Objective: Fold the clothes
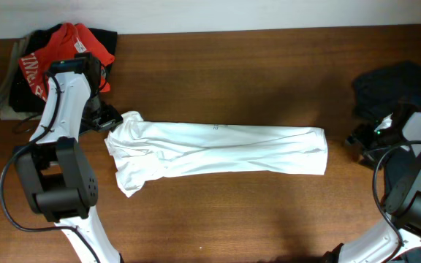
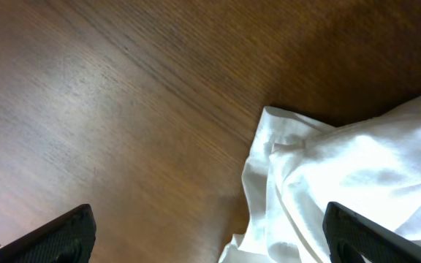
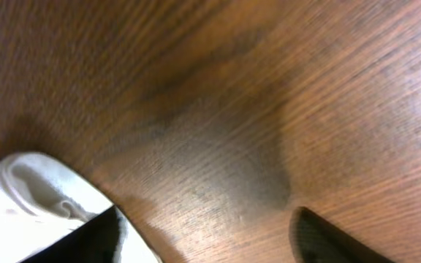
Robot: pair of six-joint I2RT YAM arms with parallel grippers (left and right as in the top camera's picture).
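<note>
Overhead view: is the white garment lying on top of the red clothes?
No, the white garment lies on the wooden table, apart from the red clothes.

Both arms are bent low, the left hand (image 2: 209,219) and right hand (image 3: 207,219) each with fingers spread wide.

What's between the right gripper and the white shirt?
Nothing but bare table. In the overhead view, a short strip of wood separates the right gripper from the shirt.
</note>
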